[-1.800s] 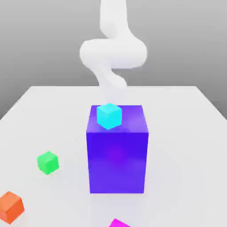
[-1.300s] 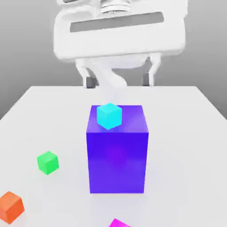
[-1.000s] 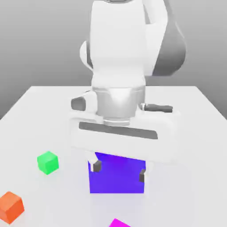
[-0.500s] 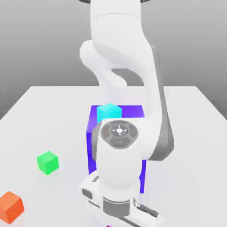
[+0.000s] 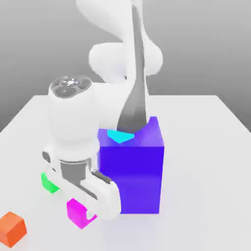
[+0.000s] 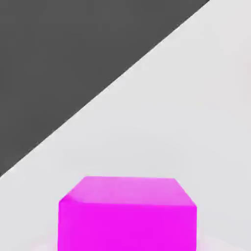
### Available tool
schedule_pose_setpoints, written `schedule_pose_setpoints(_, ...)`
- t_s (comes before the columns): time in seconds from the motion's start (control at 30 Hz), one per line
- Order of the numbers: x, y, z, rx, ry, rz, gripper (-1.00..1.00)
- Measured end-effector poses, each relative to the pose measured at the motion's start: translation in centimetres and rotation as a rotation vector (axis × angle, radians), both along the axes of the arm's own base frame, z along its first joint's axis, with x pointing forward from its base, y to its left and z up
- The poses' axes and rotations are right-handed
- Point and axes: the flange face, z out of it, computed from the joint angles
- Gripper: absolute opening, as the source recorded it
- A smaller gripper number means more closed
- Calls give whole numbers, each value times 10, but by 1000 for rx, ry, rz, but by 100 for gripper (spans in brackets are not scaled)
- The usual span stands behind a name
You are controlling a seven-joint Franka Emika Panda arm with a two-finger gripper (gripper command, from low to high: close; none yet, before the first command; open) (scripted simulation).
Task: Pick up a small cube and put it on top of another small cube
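Note:
The small cube (image 5: 78, 213), magenta-pink, hangs just under the white hand, off the table in front of the big blue-violet block (image 5: 135, 171). My gripper (image 5: 83, 214) is shut on the small cube, and the fingers are mostly hidden by the hand and the cube. In the hand view the small cube (image 6: 127, 213) sits close below the camera, with the white table (image 6: 186, 98) beyond it. A cyan cube (image 5: 120, 136) rests on top of the block, partly covered by the arm.
A green cube (image 5: 48, 183) lies on the table at the exterior view's left, half hidden behind the hand. An orange cube (image 5: 11, 229) sits near the front left corner. The arm's links cross above the block.
The hand dropped in front of the block, shut on the magenta cube at the front edge, and carried it up and to the exterior view's left.

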Motion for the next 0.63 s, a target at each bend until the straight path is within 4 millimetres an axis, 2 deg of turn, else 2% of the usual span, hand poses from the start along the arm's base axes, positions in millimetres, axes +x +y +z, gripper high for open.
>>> schedule_pose_setpoints(0.03, -19, -21, 3, 0, 0, -45, -100)
schedule_pose_setpoints(0.13, -77, -65, 10, 3, 0, -157, -100)
schedule_pose_setpoints(0.3, -152, -81, 13, 13, -5, -239, -100)
schedule_pose_setpoints(0.37, -162, -83, 1, 16, -7, -252, -100)
schedule_pose_setpoints(0.53, -164, -83, -42, 17, -7, -255, -100)
schedule_pose_setpoints(0.57, -165, -82, -49, 16, -7, -254, 100)
schedule_pose_setpoints(0.63, -165, -82, -49, 16, -7, -254, 100)
